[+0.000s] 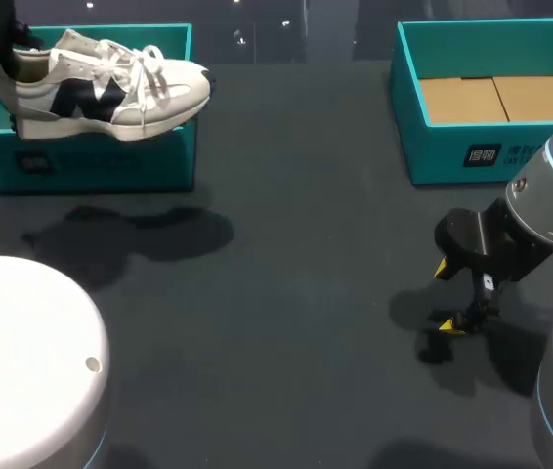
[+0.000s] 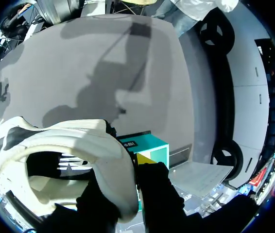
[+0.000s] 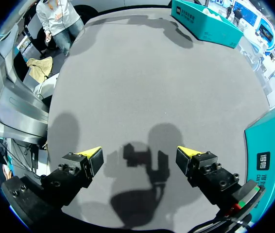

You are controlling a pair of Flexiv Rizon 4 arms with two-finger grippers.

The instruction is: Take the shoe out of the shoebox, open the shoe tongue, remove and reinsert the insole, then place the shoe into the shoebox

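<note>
**Shoe held by the heel over the left box, right claw spread wide above the table**

My left claw (image 2: 128, 171) is clamped on the heel of the white lace-up shoe with a dark navy side mark (image 1: 110, 90). In the left wrist view the padded heel wall stands between my two black fingers, one inside the collar and one outside. Only one yellow tip (image 2: 145, 158) shows there, and the shoe covers the other. In the head view this claw is little more than a dark shape at the picture's edge, behind the heel.

The shoe lies level over the teal cardboard shoebox (image 1: 91, 161) at the table's far left, with its toe jutting past the box wall toward the middle. The sole hangs well clear of the rim. The box's inside is hidden behind the shoe. Looking down through the collar I see pale lining, but I cannot make out the insole. The laces hang loose over the tongue.

My right claw (image 3: 138, 154) hovers over the dark grey table (image 1: 286, 244) with its fingers spread wide. Only its own shadow lies between them. It is just in front of a second teal cardboard box (image 1: 423, 161) with brown card panels on its floor. That box is cut off at the head view's edge, and my right arm covers its near corner.
</note>
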